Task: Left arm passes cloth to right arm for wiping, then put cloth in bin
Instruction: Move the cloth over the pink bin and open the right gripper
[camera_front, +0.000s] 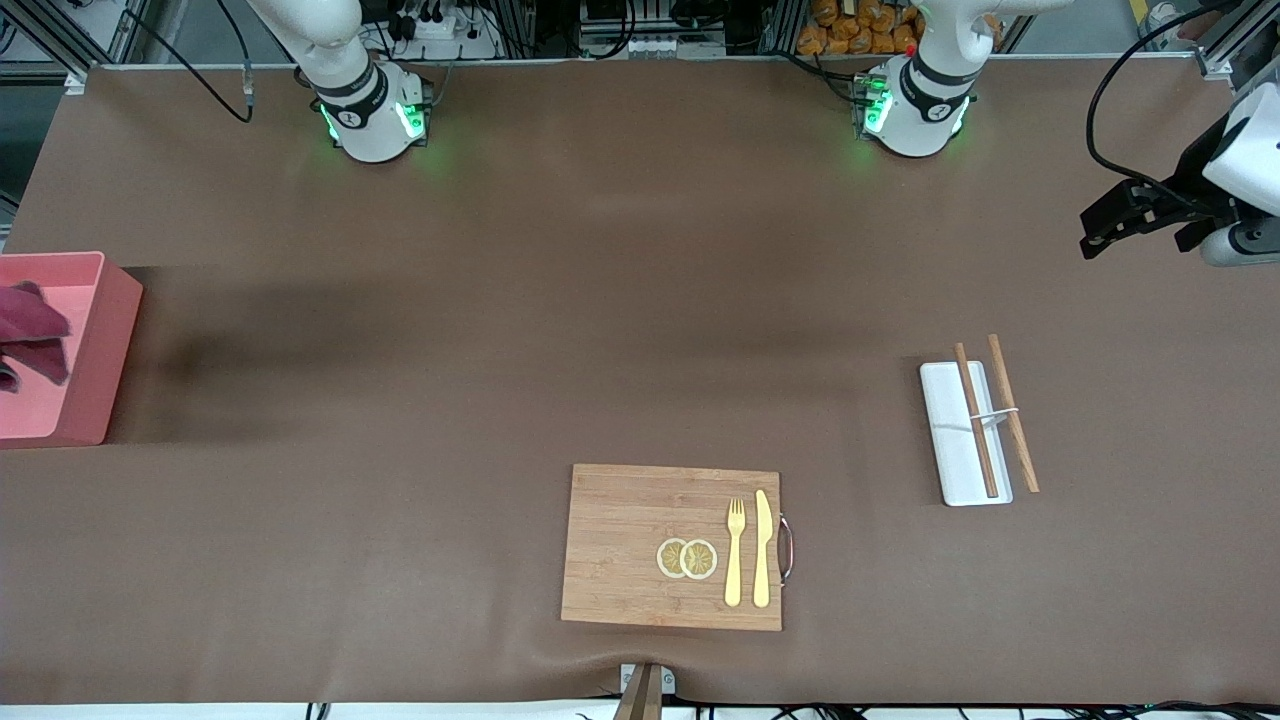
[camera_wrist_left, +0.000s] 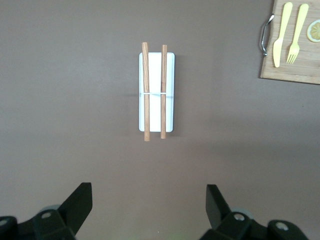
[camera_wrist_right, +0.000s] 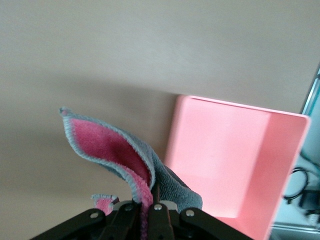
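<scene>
The cloth (camera_front: 30, 335), dark red on one face and grey on the other, hangs over the pink bin (camera_front: 95, 350) at the right arm's end of the table. In the right wrist view my right gripper (camera_wrist_right: 148, 202) is shut on the cloth (camera_wrist_right: 105, 145), with the bin (camera_wrist_right: 225, 160) below it. The right gripper itself lies outside the front view. My left gripper (camera_front: 1092, 232) hovers open over the left arm's end of the table. In the left wrist view its fingers (camera_wrist_left: 148, 192) stand wide apart with nothing between them.
A white tray (camera_front: 950, 440) with two chopsticks (camera_front: 975, 420) lies toward the left arm's end, also seen as the tray (camera_wrist_left: 169, 90) under the left wrist. Near the front edge is a wooden board (camera_front: 630, 540) with lemon slices (camera_front: 687, 558), fork (camera_front: 735, 565) and knife (camera_front: 763, 550).
</scene>
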